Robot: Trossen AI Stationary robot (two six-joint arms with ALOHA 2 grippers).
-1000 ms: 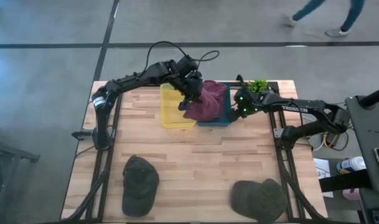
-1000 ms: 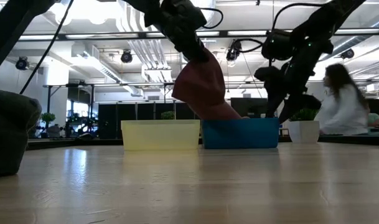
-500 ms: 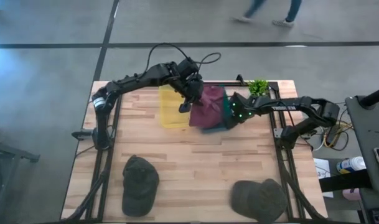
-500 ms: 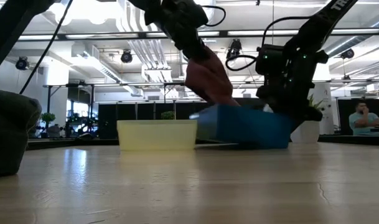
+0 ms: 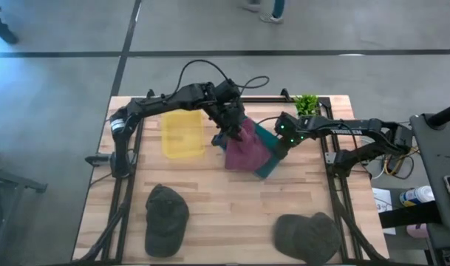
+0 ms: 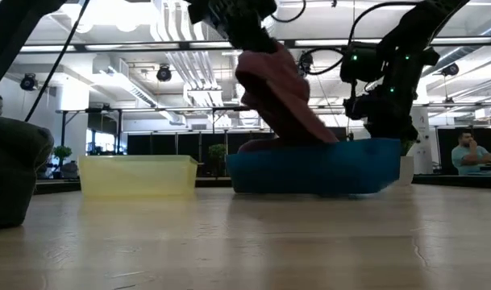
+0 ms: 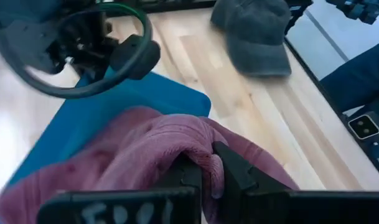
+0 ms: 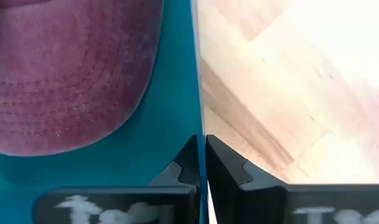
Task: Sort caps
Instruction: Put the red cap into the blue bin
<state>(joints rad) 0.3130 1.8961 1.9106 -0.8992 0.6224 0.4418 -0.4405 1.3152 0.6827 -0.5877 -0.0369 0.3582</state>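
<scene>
High view: left gripper [image 5: 230,131] is clamped on a maroon cap [image 5: 244,151] at frame centre, over the teal bin [image 5: 266,166]. Right wrist view: right gripper [image 8: 200,163] pinches that bin's wall, so a pull may drag or tip it. Two olive caps [image 5: 166,219] wait, lower frame.

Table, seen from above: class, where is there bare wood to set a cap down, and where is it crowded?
Free: the wood between the two olive caps, and the table's middle strip. Crowded: around the teal bin, maroon cap, left gripper, right gripper and yellow bin.
</scene>
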